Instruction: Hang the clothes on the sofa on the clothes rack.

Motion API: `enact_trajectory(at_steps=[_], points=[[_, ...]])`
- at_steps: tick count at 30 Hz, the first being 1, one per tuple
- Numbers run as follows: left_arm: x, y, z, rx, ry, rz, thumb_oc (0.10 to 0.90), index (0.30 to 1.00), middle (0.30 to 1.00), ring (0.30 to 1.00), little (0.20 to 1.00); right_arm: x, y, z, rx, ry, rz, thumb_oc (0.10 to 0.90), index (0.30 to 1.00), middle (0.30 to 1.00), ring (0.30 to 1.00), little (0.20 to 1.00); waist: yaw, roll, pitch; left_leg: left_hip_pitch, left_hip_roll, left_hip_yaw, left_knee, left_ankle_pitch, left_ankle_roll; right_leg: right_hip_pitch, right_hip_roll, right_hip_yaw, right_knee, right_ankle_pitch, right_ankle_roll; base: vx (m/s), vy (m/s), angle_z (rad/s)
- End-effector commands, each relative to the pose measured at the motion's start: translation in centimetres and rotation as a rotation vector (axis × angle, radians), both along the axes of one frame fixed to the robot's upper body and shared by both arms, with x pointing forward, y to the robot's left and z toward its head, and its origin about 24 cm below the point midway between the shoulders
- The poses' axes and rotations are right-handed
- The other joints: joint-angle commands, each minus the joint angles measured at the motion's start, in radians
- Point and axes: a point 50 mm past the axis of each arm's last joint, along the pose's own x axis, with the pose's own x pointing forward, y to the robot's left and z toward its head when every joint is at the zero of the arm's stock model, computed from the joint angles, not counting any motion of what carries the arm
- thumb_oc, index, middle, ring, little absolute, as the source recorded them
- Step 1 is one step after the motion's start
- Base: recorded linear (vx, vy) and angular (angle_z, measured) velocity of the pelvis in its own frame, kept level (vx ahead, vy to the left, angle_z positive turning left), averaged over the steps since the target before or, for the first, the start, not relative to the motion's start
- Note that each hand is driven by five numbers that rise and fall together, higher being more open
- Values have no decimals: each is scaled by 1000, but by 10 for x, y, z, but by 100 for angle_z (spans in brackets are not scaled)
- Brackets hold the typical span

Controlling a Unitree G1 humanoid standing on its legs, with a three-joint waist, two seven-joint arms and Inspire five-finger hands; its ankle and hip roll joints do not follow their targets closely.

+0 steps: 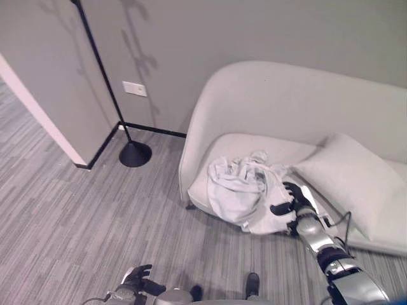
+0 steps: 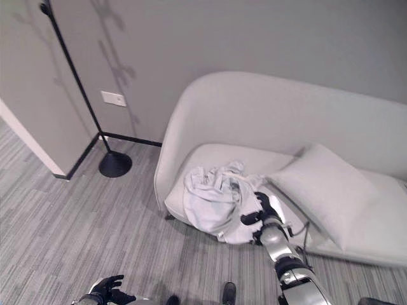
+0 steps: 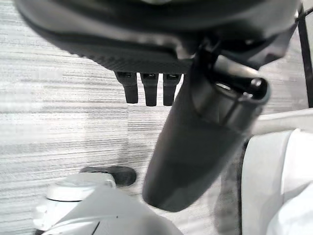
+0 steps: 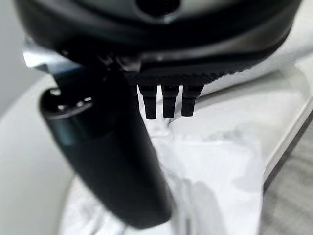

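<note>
— Dark and jointed, the right hand [image 1: 291, 202] reaches over the front edge of the seat, with fingers [image 4: 168, 102] straight and thumb held apart, gripping nothing. How does it sit relative to the laundry?

— Its palm is held above the right side of the crumpled white cloth garment [image 1: 245, 190]. That heap lies just past the fingertips, spreading away from the hand toward the seat's outer end and drooping over the front edge. I cannot tell whether the fingers press into the cloth, only touch it or stay clear of it.

— What lies beyond the hand?

— The heap rests on the pale grey curved fabric sofa [image 1: 280, 101], whose back rises behind the hand. On the hand's other side, away from the garment, a pale grey square cushion [image 1: 353, 181] leans on the seat.

— And the rack?

— The thin black metal pole with a round base [image 1: 134, 154] stands well apart from the hand, past the sofa's end, by the wall corner on the grey striped carpet [image 1: 76, 222].

— The other hand?

— The left hand [image 1: 138, 277] hangs low over the carpet, far from the garment, fingers loosely spread, holding nothing.
</note>
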Motion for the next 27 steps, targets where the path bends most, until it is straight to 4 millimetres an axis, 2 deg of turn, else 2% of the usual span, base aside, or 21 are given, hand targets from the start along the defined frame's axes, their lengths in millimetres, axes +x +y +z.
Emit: enact_trajectory(at_steps=[1,2,3,4,6,9,11,12,14,16,19,24,26,27], points=[[-3,-4,-1,-31,-19,73,800,900,900,900,900,40,-23,57,-92,-215,21,800,900,900,900,900,20,3,-7,-106,247,-17,-16,4,-145,22,46,-30,11,-26,-9,148,-308,35],[-8,-6,-3,-40,-8,94,800,900,900,900,900,38,-27,55,-88,-203,2,800,900,900,900,900,23,6,-10,-117,265,-27,-16,14,-161,28,63,-44,11,-43,-15,148,-385,43],[-20,-13,-7,-61,39,88,800,900,900,900,900,39,-30,55,-68,-201,-25,800,900,900,900,900,20,16,-16,-146,304,-43,-16,37,-191,32,97,-67,11,-72,-29,95,-289,22],[-20,-13,-7,-62,39,88,800,900,900,900,900,39,-30,55,-69,-201,-24,800,900,900,900,900,18,18,-18,-148,307,-45,-16,37,-193,31,99,-69,11,-72,-30,84,-322,27],[-18,-16,-7,-69,43,57,800,900,900,900,900,41,-35,59,-36,-221,-59,800,900,900,900,900,16,34,-14,-194,346,-66,-16,72,-228,32,137,-97,11,-108,-52,59,-232,43],[-10,-16,-6,-68,12,44,800,900,900,900,900,42,-41,63,-23,-226,-78,800,900,900,900,900,14,51,-7,-228,364,-67,-16,95,-247,38,148,-136,11,-129,-64,37,-107,51],[-8,-17,-5,-67,0,48,800,900,900,900,900,43,-43,66,-13,-237,-84,800,900,900,900,900,12,59,0,-247,369,-51,-16,110,-251,45,144,-160,11,-137,-67,52,-66,59],[-5,-18,-5,-71,-15,61,800,900,900,900,900,47,-48,73,-7,-259,-96,800,900,900,900,900,8,78,20,-269,386,26,-16,133,-252,67,135,-207,11,-152,-72,78,-67,74],[-5,-19,-5,-76,-20,67,800,900,900,900,900,50,-54,82,-19,-280,-104,800,900,900,900,900,5,92,39,-289,395,114,-16,154,-246,80,125,-243,11,-157,-75,51,-44,77],[-5,-21,-5,-83,-22,60,800,900,900,900,900,57,-56,92,-13,-313,-113,800,900,900,900,900,3,108,48,-316,394,163,-16,169,-240,77,121,-269,11,-159,-78,26,-39,77],[-9,-21,-6,-82,-15,44,800,900,900,900,900,68,-51,105,-5,-359,-102,800,900,900,900,900,12,129,62,-338,392,176,-16,182,-244,64,127,-292,19,-168,-87,29,-39,38],[0,-27,-4,-92,-51,-1,800,900,900,900,900,84,-45,127,-48,-423,-69,800,900,900,900,900,19,157,94,-403,378,183,-16,208,-245,-2,114,-319,60,-184,-88,-21,12,19],[7,-30,-2,-93,-79,-28,800,900,900,900,900,89,-47,140,-98,-457,-77,800,900,900,900,900,26,171,116,-422,372,182,-16,214,-242,-29,105,-319,86,-191,-88,-31,45,15],[15,-35,0,-96,-113,-57,800,900,900,900,900,90,-56,153,-157,-494,-115,800,900,900,900,900,33,184,131,-445,363,180,-16,221,-241,-58,93,-327,111,-197,-88,-42,43,1]])
